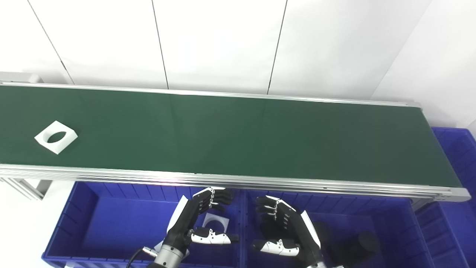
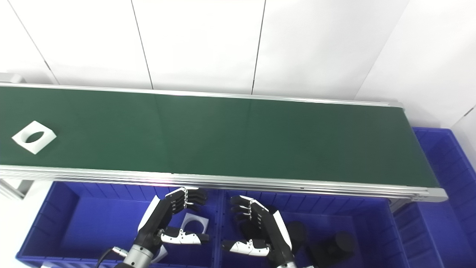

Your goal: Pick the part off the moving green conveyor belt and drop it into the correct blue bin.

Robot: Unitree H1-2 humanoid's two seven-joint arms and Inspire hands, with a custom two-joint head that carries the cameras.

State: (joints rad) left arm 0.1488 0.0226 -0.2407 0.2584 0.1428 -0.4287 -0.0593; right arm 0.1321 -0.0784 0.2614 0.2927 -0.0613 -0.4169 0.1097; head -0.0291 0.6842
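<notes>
With both the left hand [image 1: 202,219] and right hand [image 1: 284,227] empty, fingers apart below the belt [image 1: 238,137], the left should wait until the white part [image 1: 56,136] at the belt's far left end rides closer.

Two side-by-side head views, angled down from above, sharing the green conveyor belt [image 1: 238,137] and near blue bins [image 1: 111,223].
</notes>
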